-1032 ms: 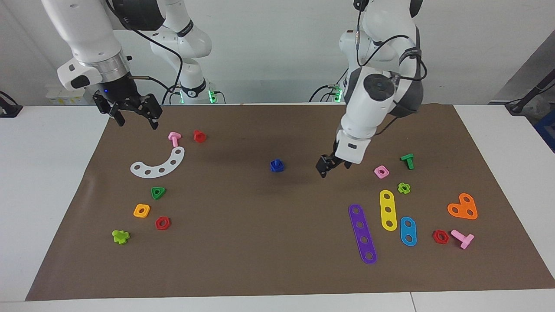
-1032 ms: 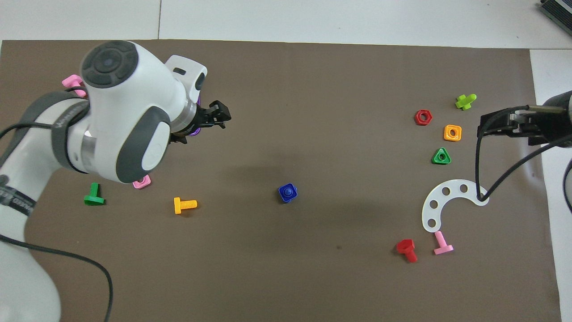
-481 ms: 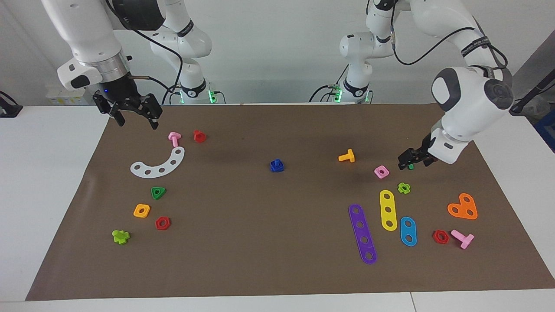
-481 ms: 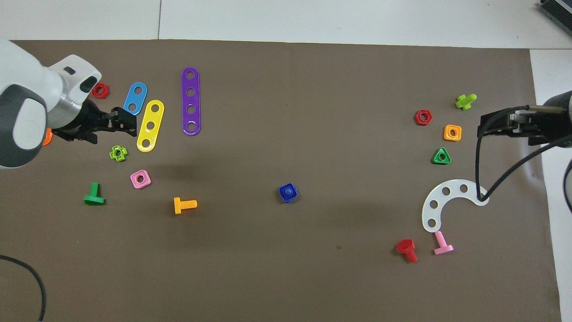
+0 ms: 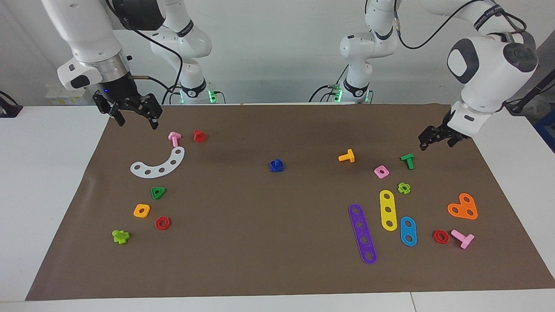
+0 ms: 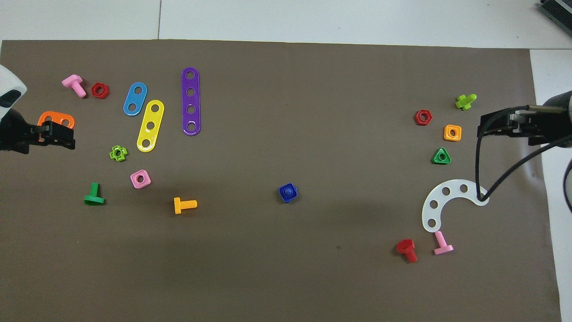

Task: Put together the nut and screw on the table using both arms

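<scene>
**Ana:** Facing view first: where did the dark blue nut (image 5: 277,166) and screw (image 5: 275,163) sit?

**Ben:** Together at the middle of the brown mat (image 5: 260,242) on the white bench (image 5: 43,195). The screw stood in the nut's hole, and no claw touched either piece. The overhead view showed the same pair, the screw's end poking up through the nut.

**Ana:** And the left claw (image 5: 438,141)?

**Ben:** It hung over the mat's edge at the left arm's end of the bench, above the spot between the green bolt (image 5: 407,160) and the orange heart plate. Its fingers stood apart and held nothing. From overhead it covered part of the orange heart plate (image 6: 56,120).

**Ana:** The right claw (image 5: 135,117)?

**Ben:** It hovered over the mat's side at the right arm's end, about midway between front and back. Its fingers were spread wide and empty. The orange nut and green triangular nut lay near it on the mat, with the white curved strip (image 5: 158,164) just beside the pink bolt.

**Ana:** What lay nearest the blue pair?

**Ben:** The orange bolt (image 5: 347,156), toward the left arm's end, well apart from them, with the pink nut (image 5: 381,172) past it.
</scene>
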You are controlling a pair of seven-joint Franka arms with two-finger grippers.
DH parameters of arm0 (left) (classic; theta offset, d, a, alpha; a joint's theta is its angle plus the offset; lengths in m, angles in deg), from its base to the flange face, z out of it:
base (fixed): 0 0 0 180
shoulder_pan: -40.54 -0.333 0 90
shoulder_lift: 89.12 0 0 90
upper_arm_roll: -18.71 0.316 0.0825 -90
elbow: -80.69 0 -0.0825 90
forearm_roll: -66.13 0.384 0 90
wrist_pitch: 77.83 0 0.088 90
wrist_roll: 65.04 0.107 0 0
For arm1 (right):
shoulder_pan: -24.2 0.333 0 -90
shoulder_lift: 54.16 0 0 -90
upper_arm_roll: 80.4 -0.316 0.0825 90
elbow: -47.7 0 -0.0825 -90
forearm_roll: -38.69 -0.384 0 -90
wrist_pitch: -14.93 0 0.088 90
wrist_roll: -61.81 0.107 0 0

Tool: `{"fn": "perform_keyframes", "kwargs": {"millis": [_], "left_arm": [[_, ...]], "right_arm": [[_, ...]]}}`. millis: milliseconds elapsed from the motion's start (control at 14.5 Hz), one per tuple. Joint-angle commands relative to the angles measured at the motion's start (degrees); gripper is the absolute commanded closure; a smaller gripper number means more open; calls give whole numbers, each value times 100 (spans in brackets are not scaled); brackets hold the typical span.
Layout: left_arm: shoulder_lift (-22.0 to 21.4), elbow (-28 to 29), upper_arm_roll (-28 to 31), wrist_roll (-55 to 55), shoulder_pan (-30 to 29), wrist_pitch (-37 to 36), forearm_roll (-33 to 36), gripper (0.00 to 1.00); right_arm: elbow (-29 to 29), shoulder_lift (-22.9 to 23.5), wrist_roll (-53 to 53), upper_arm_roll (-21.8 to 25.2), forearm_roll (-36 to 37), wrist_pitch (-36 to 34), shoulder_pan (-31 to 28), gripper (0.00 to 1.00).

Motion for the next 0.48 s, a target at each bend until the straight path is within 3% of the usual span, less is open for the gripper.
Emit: {"fn": "perform_keyframes", "kwargs": {"millis": [0, 413], "left_arm": [[-550, 362, -11, 77, 2, -49, 159, 0], [-604, 133, -63, 86, 98, 29, 124, 0]], "right_arm": [[114, -114, -153, -12, -114, -31, -31, 0], [114, -114, -153, -12, -123, -31, -31, 0]]}}
